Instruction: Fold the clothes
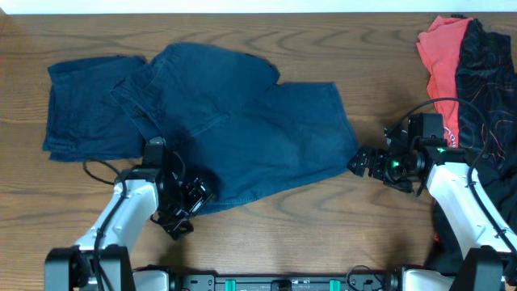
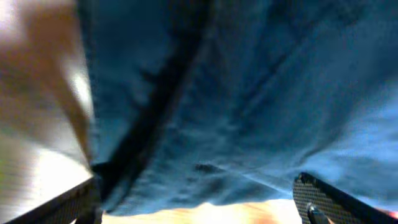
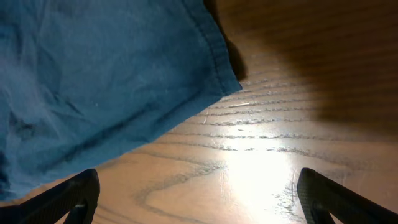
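While the blue garment [image 1: 242, 129] is lying spread across the middle of the wooden surface [image 1: 323, 234], we are holding both claws at its near edge. Our left claw [image 1: 192, 202] is sitting at the lower left hem. In the blurred left wrist view its fingers [image 2: 329, 199] are standing wide apart, with the blue garment [image 2: 249, 93] filling nearly everything ahead of them and a dark seam running down through it. We cannot tell whether any cloth is lying between those fingers.

Our right claw [image 1: 361, 162] is sitting just beside the garment's right corner, and its fingers [image 3: 68, 199] are also spread. In the right wrist view the hemmed corner [image 3: 230, 84] is pointing out over bare surface [image 3: 267, 155], which is running free to the right and toward us.

Along its left side the garment is overlapping a second dark blue piece [image 1: 85, 109], whose edges are lying fairly square. At the far right edge a pile of clothes [image 1: 472, 73], red and black with orange lines, is lying well apart from the blue garment, with open wood between them. More open surface is stretching along the near edge between our two arms, and a narrow strip is showing beyond the garment's upper edge.
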Available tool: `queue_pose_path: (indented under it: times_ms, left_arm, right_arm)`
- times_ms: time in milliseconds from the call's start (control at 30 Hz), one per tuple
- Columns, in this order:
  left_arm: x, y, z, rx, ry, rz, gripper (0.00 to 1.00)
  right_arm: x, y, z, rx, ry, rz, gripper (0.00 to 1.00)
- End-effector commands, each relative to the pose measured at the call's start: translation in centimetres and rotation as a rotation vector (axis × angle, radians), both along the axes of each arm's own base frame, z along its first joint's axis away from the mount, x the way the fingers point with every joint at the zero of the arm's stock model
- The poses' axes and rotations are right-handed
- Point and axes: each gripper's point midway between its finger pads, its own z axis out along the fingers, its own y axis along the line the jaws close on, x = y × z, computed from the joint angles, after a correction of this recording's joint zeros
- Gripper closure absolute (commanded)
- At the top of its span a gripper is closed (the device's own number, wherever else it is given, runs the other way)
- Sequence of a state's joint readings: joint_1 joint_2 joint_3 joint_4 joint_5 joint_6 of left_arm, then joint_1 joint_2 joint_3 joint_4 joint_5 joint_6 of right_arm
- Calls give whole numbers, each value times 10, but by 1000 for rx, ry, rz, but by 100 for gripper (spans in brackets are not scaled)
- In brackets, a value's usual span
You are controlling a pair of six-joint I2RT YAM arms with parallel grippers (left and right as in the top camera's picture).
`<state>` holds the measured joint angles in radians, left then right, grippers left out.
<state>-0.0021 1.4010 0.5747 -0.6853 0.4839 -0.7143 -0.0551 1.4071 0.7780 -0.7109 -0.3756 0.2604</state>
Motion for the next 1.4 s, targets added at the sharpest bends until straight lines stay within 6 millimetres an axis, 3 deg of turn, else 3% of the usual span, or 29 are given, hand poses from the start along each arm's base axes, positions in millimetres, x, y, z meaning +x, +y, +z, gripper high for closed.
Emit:
queue_pose_path:
  times_ms: [0, 167, 233, 300, 433, 500, 700, 1100, 1367]
  left_arm:
    - [-5, 3, -19, 24, 17, 71, 5]
    - [1, 16, -25, 103, -8, 93, 6]
    - [2, 17, -25, 112, -10, 100, 13]
    - [2, 18, -26, 115, -10, 100, 25]
    - [1, 18, -26, 115, -6, 103, 60]
    - [1, 18, -26, 114, -5, 103, 94]
    - [0, 18, -24, 114, -1, 102, 94]
    - [2, 18, -9, 113, -70, 73, 94]
    - [-3, 18, -1, 113, -82, 63, 94]
  right_arm:
    - [0, 1, 0, 25, 8, -19, 1]
    - [0, 1, 0, 24, 8, -19, 1]
    - [0, 1, 0, 24, 8, -19, 1]
    - [-1, 1, -1, 25, 11, -20, 1]
    - [-4, 1, -2, 27, 24, -26, 1]
    - [-4, 1, -2, 27, 25, -26, 1]
    - [-3, 1, -7, 28, 15, -34, 1]
    - [-1, 2, -35, 59, -40, -130, 1]
    - [0, 10, -42, 93, -59, -169, 20]
